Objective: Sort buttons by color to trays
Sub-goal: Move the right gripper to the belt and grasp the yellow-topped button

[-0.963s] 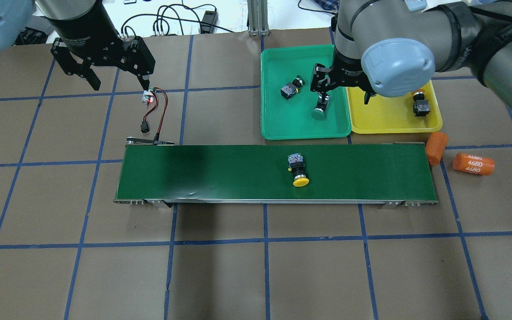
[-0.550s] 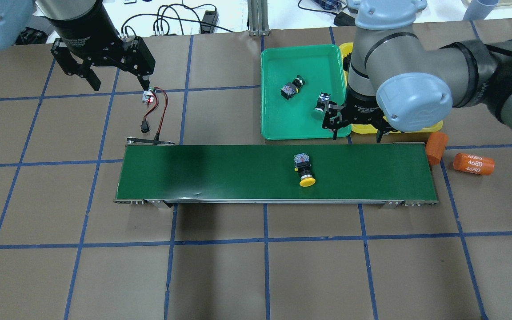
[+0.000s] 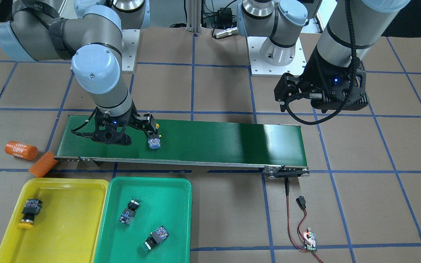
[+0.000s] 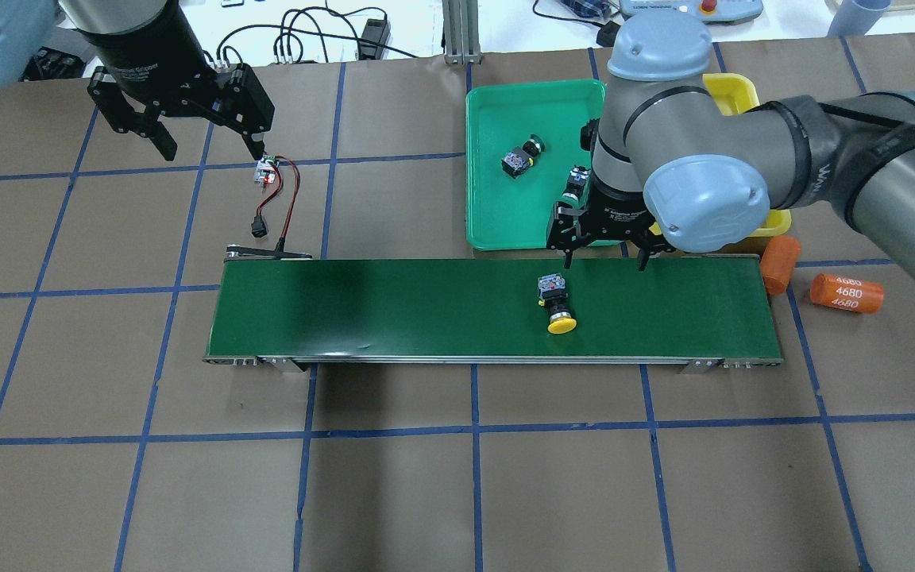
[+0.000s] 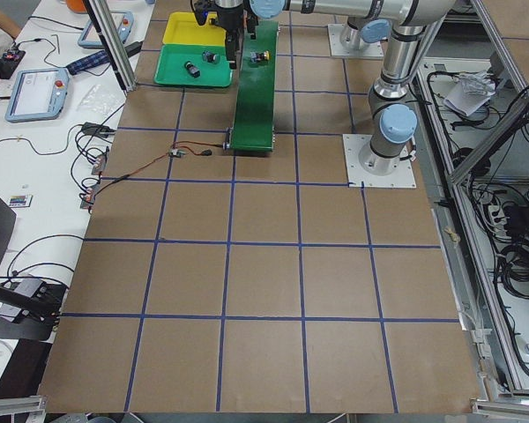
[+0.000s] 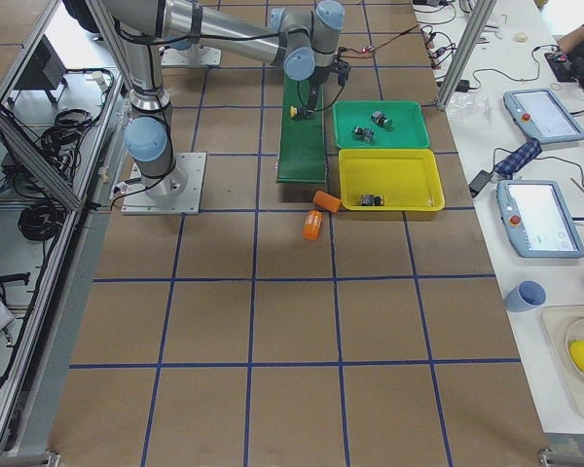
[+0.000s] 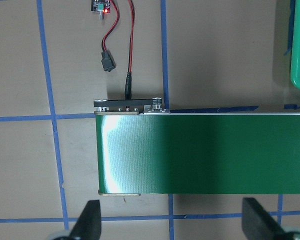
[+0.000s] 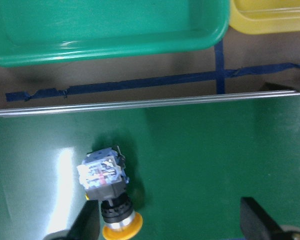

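The yellow button (image 4: 557, 304) lies on its side on the green conveyor belt (image 4: 386, 306), right of the belt's middle, and it has slid a little further towards the robot's right than it was a second ago. Its long axis runs across the belt, leaning slightly. The yellow cap points at the robot's edge of the belt, and the grey terminal end faces the trays.

Above it now is the right gripper (image 4: 604, 258). It was over the green tray (image 4: 497, 214) a second ago and has swung across the tray's rim to the belt. Its fingers are spread wide and hold nothing. On the right wrist view the button sits in the gap between them, nearer one finger and touching neither.

Back in the green tray lie two green buttons (image 4: 519, 157), well apart, the second one half hidden behind the right arm. The yellow tray (image 3: 68, 219) sits just beside the green one and holds the other yellow button (image 3: 29, 212) near its outer end.

Beyond the belt's right end, two orange cylinders (image 4: 847, 292) rest on the brown surface (image 4: 426, 477).

Far off on the other side, the left gripper (image 4: 211, 149) has barely budged. Its fingers are apart and empty, above the belt's left end.
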You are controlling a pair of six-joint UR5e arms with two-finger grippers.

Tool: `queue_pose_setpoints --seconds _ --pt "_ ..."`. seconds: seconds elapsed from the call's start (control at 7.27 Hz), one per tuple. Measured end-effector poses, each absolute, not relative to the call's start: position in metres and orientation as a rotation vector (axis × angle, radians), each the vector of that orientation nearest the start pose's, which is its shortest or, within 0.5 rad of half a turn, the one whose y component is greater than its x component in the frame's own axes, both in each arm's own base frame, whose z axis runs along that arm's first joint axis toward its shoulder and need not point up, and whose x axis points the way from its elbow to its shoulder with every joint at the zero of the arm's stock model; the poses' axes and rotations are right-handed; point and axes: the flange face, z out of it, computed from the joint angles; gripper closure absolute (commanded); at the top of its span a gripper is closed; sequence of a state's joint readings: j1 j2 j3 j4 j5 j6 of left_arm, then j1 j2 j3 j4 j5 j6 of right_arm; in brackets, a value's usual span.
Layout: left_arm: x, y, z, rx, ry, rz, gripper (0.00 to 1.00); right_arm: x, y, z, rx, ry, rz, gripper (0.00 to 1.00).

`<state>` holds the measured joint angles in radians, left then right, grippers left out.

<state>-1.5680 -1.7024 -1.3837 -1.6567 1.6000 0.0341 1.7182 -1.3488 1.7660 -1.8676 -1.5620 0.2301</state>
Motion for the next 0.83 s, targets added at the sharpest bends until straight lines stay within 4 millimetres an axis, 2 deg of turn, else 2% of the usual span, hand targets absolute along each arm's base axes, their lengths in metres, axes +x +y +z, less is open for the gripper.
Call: queue_pose_setpoints --seconds 0.28,0.55,0.69,0.83 --pt "-0.129 -0.544 0.503 0.051 3.112 0.048 0.0 0.232 -0.517 0.285 0.075 3.145 0.198 0.0" --pt "-0.129 -0.544 0.503 0.05 3.112 0.047 0.0 0.237 -0.513 0.268 0.062 3.149 0.249 0.0" --pt "-0.129 -0.544 0.504 0.049 3.112 0.044 0.0 0.237 -0.511 0.259 0.059 3.15 0.274 0.13" --pt "-0.129 -0.544 0.506 0.049 3.112 0.04 0.0 0.237 -0.51 0.253 0.056 3.153 0.289 0.54"
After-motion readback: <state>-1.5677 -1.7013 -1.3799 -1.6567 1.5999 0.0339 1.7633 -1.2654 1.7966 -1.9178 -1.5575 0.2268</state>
